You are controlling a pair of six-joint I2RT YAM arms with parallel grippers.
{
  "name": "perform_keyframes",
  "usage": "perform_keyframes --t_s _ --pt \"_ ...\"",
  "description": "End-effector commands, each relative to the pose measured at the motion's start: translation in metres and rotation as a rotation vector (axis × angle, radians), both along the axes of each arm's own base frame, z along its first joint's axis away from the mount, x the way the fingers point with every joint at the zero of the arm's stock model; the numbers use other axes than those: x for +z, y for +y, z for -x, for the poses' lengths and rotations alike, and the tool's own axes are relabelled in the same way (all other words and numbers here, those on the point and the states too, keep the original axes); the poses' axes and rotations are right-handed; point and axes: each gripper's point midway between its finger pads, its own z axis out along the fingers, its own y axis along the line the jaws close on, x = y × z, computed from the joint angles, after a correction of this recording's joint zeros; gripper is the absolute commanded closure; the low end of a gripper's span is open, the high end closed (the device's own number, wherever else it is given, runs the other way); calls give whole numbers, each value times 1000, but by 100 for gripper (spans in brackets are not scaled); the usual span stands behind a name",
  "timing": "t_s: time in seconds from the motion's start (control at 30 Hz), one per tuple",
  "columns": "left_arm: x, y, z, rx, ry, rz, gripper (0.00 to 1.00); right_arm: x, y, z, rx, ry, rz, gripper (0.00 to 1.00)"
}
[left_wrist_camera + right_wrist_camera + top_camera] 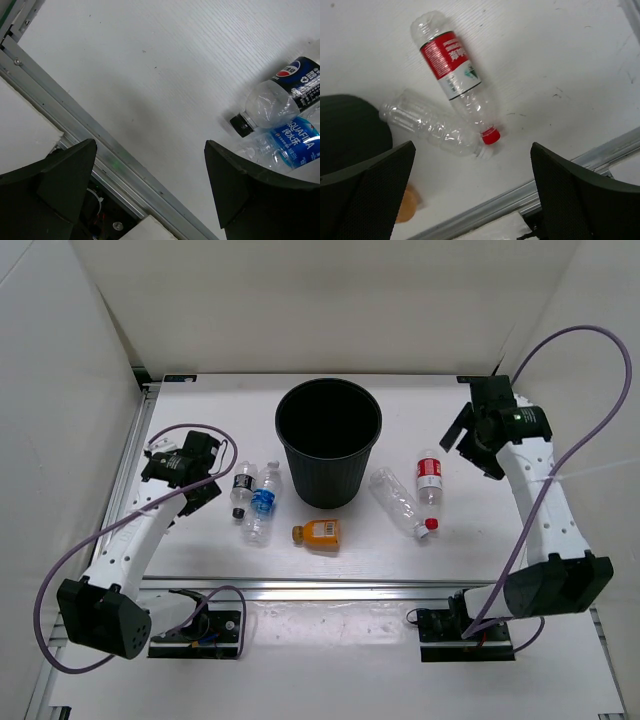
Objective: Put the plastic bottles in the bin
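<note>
Bin [328,480] upright, mid-tabletop [380,552]. Bottles lie flat: black-label [241,488] and blue-label [262,506] at its 9 o'clock, axes 12–6; orange [318,533] at 6, axis 9–3; clear [400,502] and red-label [429,478] at 3. Left fingers [65,170] and right fingers [375,180] spread, empty.

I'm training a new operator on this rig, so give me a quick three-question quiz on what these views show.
1. How many plastic bottles lie on the table outside the bin?
2. True or false: the right arm's jaws are shut on a bottle.
3. Which bottle lies between the two pairs, on the bin's near side? A. orange bottle B. black-labelled C. red-labelled
Key: 1. five 2. false, they are open and empty 3. A
</note>
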Motion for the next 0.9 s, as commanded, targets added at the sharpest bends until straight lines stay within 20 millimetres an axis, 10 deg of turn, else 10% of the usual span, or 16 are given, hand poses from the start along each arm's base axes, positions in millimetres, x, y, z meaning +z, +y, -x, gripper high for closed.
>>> perform_keyframes --t_s 0.0,0.57,0.87 --pt "7 -4 -8 -16 -51 13 0 -1 22 -18 225 -49 -63 0" --pt "5 -48 -47 -122 -81 252 0 -121 41 -97 294 216 -220 0" --pt "-10 -43 -44 -89 -20 225 0 -180 29 -85 231 358 -243 8"
